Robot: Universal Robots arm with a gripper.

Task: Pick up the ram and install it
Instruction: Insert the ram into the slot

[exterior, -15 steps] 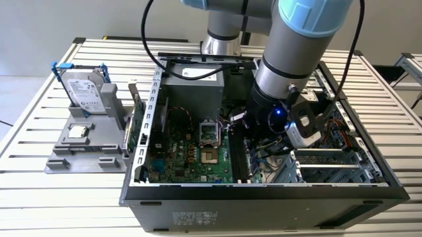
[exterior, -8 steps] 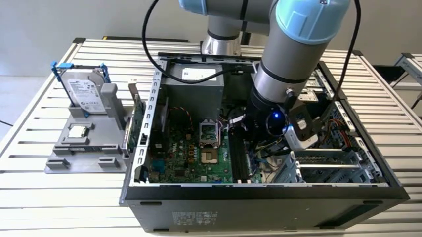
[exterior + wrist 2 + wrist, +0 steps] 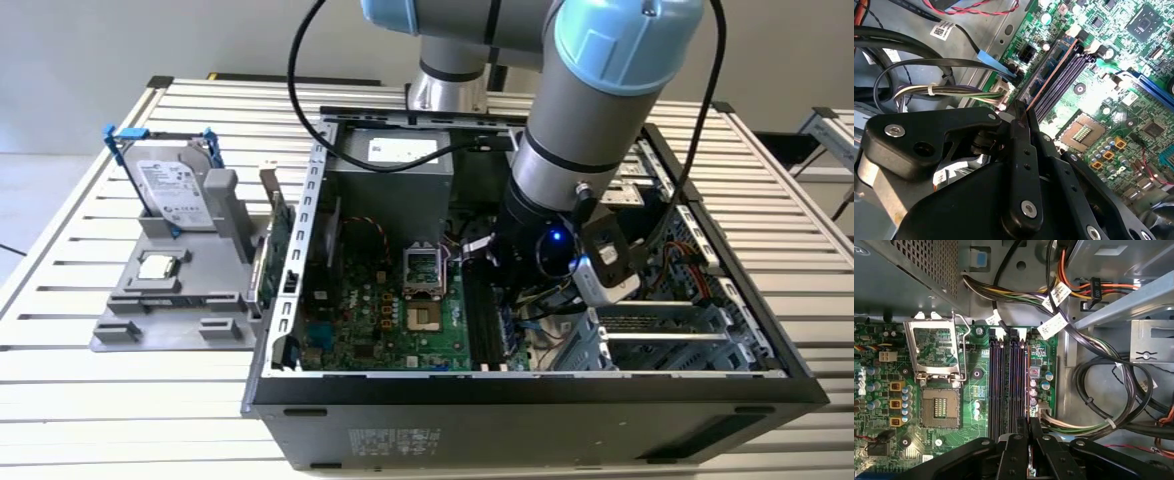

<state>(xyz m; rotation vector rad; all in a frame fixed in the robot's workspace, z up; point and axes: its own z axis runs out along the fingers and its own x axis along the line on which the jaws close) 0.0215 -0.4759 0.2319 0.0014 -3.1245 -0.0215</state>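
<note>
The ram (image 3: pixel 1051 70) is a long thin stick seen edge-on, standing along the outermost of the black slots (image 3: pixel 1066 80) on the motherboard, beside the cable side. My gripper (image 3: pixel 1023 111) is shut on its near end, one black finger on each face. In the first wrist view the ram (image 3: pixel 1027 385) shows as a thin reddish line along the slots (image 3: pixel 1004 385), with the gripper (image 3: pixel 1029 424) at its end. I cannot tell how deep it sits in the slot. In the exterior view the arm's wrist (image 3: pixel 554 250) reaches down into the open case over the slots (image 3: pixel 481 320).
An open CPU socket (image 3: pixel 939 405) lies beside the slots. Bundled cables (image 3: pixel 1094 390) and a metal drive cage (image 3: pixel 681 330) crowd the other side. The power supply (image 3: pixel 400 165) fills the case's back left corner. Outside, a hard drive (image 3: pixel 174 190) and a green card (image 3: pixel 278 245) stand on a grey holder (image 3: pixel 160 320).
</note>
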